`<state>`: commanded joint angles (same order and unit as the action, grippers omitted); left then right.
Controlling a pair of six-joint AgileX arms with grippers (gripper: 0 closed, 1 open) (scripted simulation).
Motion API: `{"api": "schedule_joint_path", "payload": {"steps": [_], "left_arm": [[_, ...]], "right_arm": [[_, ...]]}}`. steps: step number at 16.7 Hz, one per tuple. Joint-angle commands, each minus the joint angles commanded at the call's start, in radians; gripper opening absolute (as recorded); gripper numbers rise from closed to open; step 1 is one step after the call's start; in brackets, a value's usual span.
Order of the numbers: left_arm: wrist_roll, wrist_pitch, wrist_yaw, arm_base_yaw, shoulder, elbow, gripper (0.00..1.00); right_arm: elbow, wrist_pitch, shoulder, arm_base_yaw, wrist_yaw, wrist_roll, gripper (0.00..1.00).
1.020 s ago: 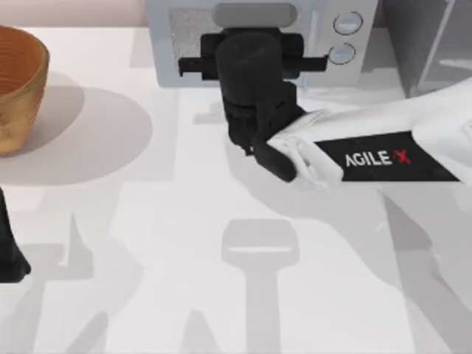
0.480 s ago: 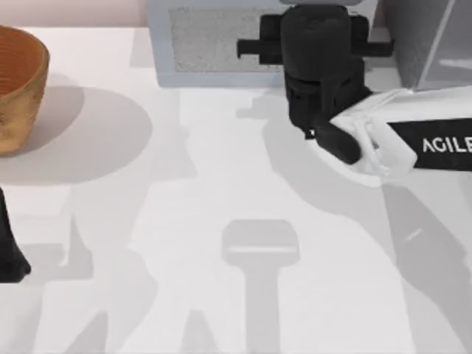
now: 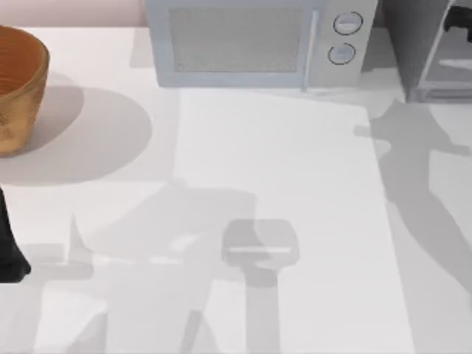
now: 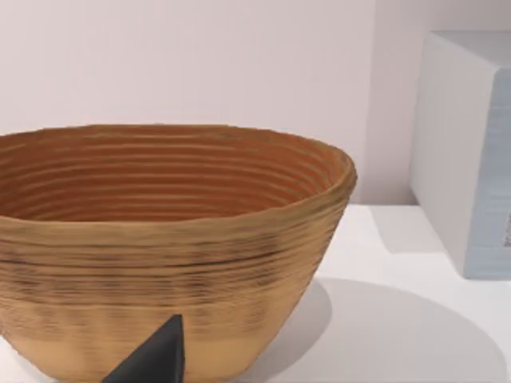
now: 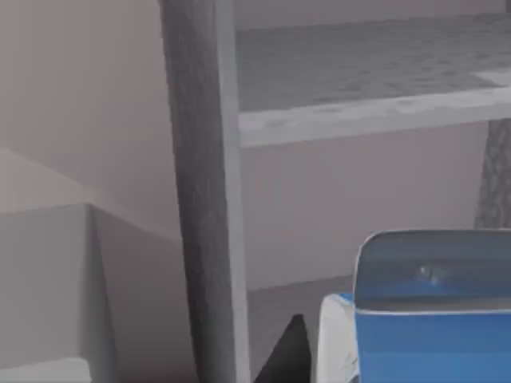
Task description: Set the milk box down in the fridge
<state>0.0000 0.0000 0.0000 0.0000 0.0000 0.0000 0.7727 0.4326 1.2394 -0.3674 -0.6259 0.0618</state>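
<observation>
My top camera hangs above the table and looks down at a slant; it takes in the basket at the left, the microwave at the far edge and a corner of the fridge at the right; my left wrist camera sits low and close to the basket, facing it level, with the microwave beside; my right wrist camera looks very near into the fridge, at its shelf.
</observation>
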Motion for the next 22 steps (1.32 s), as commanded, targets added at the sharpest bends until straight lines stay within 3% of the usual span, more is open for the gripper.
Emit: {"api": "schedule_joint_path", "payload": {"steps": [6, 14, 17, 22], "left_arm": [[0.000, 0.000, 0.000, 0.000, 0.000, 0.000, 1.00], [0.000, 0.000, 0.000, 0.000, 0.000, 0.000, 1.00], [0.000, 0.000, 0.000, 0.000, 0.000, 0.000, 1.00], [0.000, 0.000, 0.000, 0.000, 0.000, 0.000, 1.00]], "right_arm": [[-0.333, -0.146, -0.616, 0.183, 0.207, -0.032, 0.00], [-0.706, -0.394, -1.156, 0.346, 0.566, -0.057, 0.00], [-0.767, -0.429, -1.232, 0.365, 0.622, -0.061, 0.00], [-0.772, -0.431, -1.235, 0.365, 0.625, -0.060, 0.00]]}}
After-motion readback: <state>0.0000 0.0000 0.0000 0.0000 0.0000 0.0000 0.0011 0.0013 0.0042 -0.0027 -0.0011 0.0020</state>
